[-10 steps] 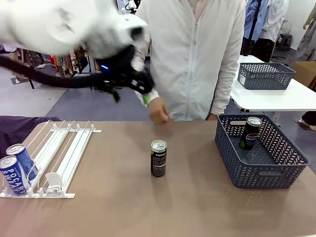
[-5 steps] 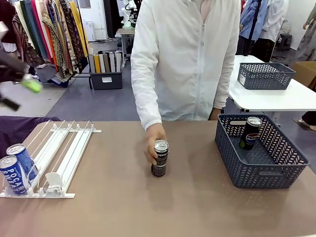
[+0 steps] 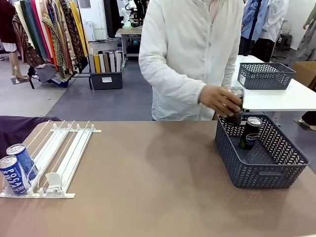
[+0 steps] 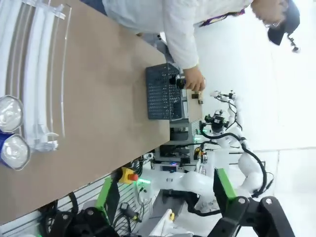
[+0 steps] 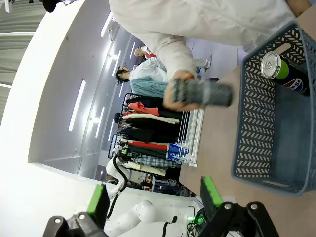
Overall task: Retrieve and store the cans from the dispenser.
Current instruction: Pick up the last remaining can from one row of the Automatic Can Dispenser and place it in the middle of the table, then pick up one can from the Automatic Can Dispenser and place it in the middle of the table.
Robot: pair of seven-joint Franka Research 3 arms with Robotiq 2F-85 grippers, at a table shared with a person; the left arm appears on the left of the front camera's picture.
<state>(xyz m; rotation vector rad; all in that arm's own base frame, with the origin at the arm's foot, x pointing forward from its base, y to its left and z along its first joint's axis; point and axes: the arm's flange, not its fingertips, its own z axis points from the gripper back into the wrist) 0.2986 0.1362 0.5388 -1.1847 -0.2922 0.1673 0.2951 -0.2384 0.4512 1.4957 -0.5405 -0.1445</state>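
Note:
A person's hand holds a black can (image 3: 236,104) just above the far left corner of the dark basket (image 3: 269,174); the right wrist view shows this can (image 5: 202,93) blurred in the hand. Another black Pepsi can (image 3: 251,132) (image 5: 281,69) stands inside the basket. Two blue cans (image 3: 15,168) (image 4: 11,131) sit at the near end of the white dispenser (image 3: 64,153) (image 4: 39,74) at the table's left. My left gripper (image 4: 165,182) is open, high off the table. My right gripper (image 5: 153,193) is open too, with nothing between its fingers.
The person stands at the far side, leaning toward the basket (image 4: 163,94) on the right. A dark cloth (image 3: 15,129) lies at the table's far left. Another table with a grey basket (image 3: 265,75) stands behind on the right. Brown tabletop (image 3: 148,187) spans the middle.
My left arm has swung out of the front view to the left. The person took hold of the black can in the table's middle and carried it right, over the basket.

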